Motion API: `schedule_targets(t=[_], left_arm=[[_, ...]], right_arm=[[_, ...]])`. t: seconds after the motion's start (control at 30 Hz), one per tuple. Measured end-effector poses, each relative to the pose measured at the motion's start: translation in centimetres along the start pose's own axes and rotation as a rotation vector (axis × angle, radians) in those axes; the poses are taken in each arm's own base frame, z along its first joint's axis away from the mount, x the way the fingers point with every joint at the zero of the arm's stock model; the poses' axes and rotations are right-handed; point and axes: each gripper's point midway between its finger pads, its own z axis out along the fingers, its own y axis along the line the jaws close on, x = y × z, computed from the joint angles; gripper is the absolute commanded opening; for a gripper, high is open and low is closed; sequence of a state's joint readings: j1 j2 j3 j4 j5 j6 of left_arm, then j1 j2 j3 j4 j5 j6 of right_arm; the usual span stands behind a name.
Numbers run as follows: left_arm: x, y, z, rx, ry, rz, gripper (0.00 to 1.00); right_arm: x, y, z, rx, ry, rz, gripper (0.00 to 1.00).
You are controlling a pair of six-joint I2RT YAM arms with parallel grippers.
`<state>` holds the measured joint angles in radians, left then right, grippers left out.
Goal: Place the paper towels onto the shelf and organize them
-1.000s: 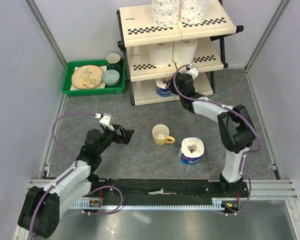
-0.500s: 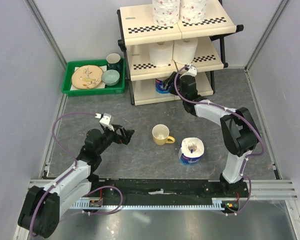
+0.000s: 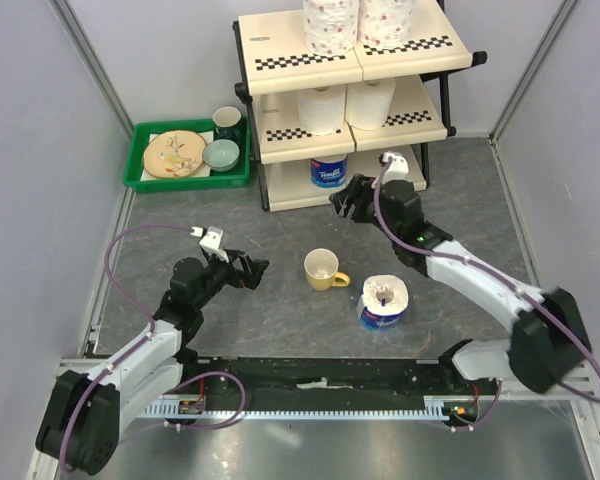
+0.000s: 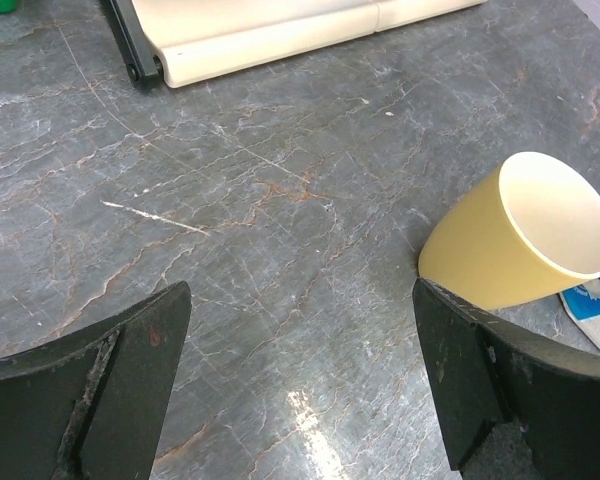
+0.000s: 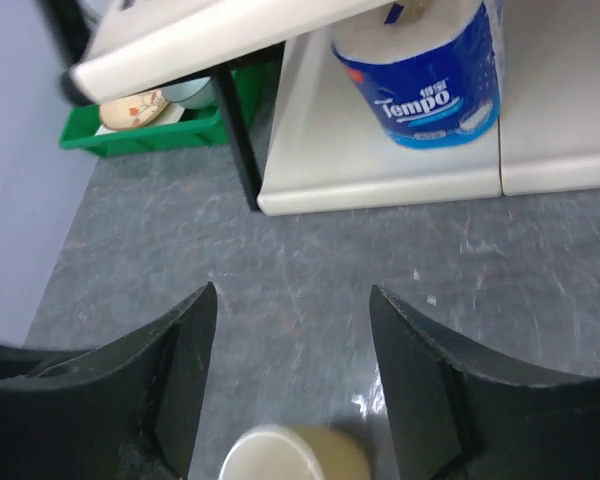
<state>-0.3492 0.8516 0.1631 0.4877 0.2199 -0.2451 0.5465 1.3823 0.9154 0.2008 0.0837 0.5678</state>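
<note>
The shelf (image 3: 280, 130) stands at the back. Two floral rolls (image 3: 330, 25) sit on its top tier, two plain rolls (image 3: 323, 108) on the middle tier, and one blue-wrapped roll (image 3: 329, 172) on the bottom tier; that roll also shows in the right wrist view (image 5: 425, 70). The other blue-wrapped roll (image 3: 384, 302) stands on the floor at centre right. My right gripper (image 3: 346, 202) is open and empty, just in front of the bottom tier. My left gripper (image 3: 254, 270) is open and empty, left of the yellow mug.
A yellow mug (image 3: 324, 269) lies on the grey table between the grippers, also in the left wrist view (image 4: 515, 240). A green tray (image 3: 145, 178) with a plate, bowl and dark cup sits left of the shelf. Walls close in both sides.
My right gripper has drawn back out of the bottom tier toward the front, leaving the blue-wrapped roll standing there. The left arm has not moved.
</note>
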Motion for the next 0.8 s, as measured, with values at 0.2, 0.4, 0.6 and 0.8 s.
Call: schedule_targets(t=[0.2,0.4,0.6,0.8], left_arm=[[0.0,0.0,0.0,0.0,0.0,0.0,0.99],[0.1,0.0,0.0,0.0,0.003,-0.001,0.99],[0.2,0.0,0.0,0.0,0.006,-0.001,0.99],[0.2,0.0,0.0,-0.001,0.007,-0.002,0.99]], right_arm=[[-1.7,0.3,-10.3,0.096,-0.042,0.085,0.79],[2.4,-5.2,-17.8,0.324,0.067,0.146,0.8],[6.7,-9.2,-22.1,0.505,0.244,0.121,0.8],[10.2,-10.7,-23.7,0.555,0.374,0.112,0.79]])
